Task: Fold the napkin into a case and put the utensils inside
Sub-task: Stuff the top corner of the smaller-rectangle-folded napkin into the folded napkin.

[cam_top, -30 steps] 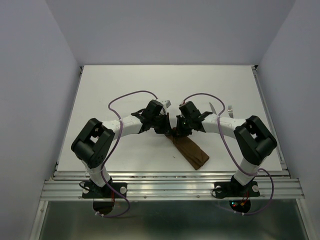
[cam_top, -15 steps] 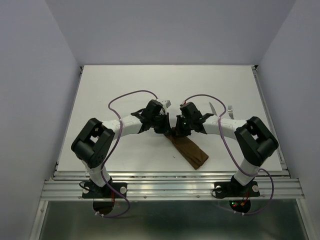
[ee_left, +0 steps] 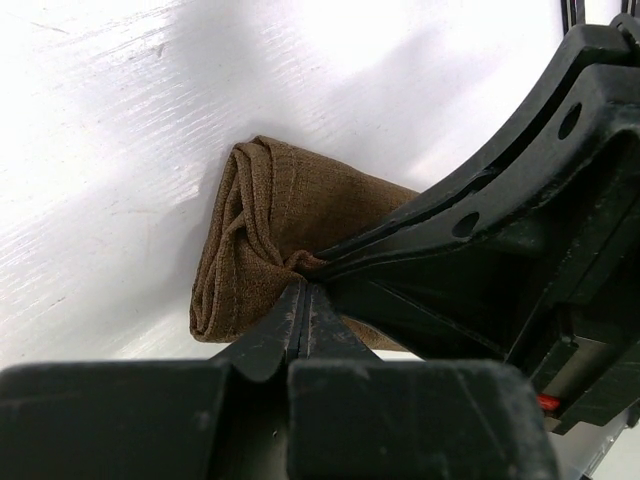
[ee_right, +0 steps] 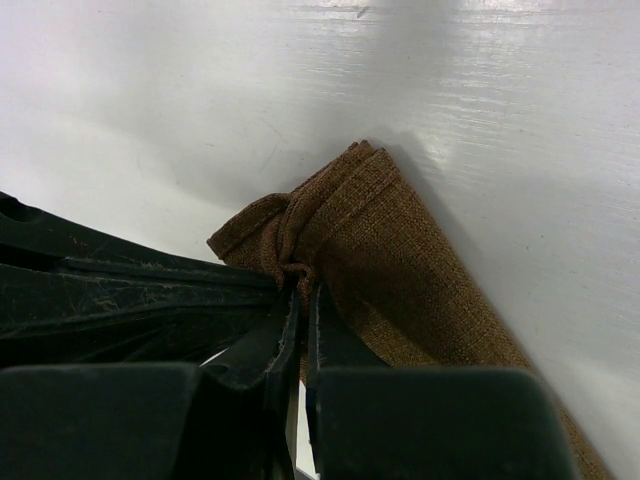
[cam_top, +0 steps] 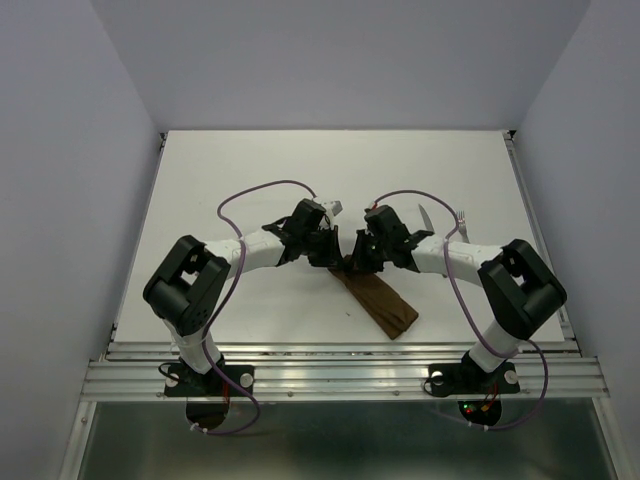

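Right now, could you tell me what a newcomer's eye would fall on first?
At centre, the left fingers and right fingers both pinch the far end of the folded dark brown napkin, bunching it. Beyond the right arm, a silver knife and fork lie side by side.

case [cam_top: 385,305] — dark brown | table [cam_top: 250,170] — white | cables [cam_top: 280,183] purple

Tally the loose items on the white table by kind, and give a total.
folded dark brown cloth napkin: 1
slim silver metal knife: 1
silver metal fork: 1
Total: 3
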Tool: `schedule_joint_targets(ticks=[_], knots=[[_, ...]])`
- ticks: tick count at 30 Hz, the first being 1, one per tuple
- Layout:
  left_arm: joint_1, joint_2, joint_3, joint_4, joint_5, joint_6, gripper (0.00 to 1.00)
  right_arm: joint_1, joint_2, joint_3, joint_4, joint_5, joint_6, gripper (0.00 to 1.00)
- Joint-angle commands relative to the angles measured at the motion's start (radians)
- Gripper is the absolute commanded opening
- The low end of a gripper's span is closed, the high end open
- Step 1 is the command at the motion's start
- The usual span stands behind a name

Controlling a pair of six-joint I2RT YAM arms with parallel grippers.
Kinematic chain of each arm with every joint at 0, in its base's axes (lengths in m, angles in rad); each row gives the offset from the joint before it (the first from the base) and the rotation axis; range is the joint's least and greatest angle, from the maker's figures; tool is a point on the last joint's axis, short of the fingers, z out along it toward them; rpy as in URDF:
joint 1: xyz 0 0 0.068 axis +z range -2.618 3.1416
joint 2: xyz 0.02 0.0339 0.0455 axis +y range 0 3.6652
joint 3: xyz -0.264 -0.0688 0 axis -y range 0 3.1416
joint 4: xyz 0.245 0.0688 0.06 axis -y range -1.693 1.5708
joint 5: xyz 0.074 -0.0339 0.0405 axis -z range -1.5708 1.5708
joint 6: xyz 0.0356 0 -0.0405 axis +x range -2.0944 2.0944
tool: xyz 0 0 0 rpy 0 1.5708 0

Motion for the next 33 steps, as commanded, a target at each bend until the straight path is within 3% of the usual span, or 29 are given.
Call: schedule_joint_targets(ticks=[1,10,15,20,33], knots=[[-0.001,-0.003,0.042,0.015,-0.003,0.027,0.0,0.013,-0.043,0.01,0.086,-0.037,0.034,0.01],[0.001,-0.001,0.054,0.01,0.014,0.042,0.0,0.013,0.034,0.01,0.158,0.012,0.117,0.02],[0.002,0.005,0.065,-0.004,-0.005,0.051,0.0,0.013,0.006,-0.006,0.142,0.036,0.114,0.23],[0.005,0.01,0.06,-0.004,-0.005,0.059,0.0,0.013,-0.087,-0.021,0.076,0.081,0.103,0.34],[0.008,0.0,0.057,-0.008,-0.008,0.083,0.0,0.013,-0.216,-0.061,0.02,0.16,0.106,0.34]])
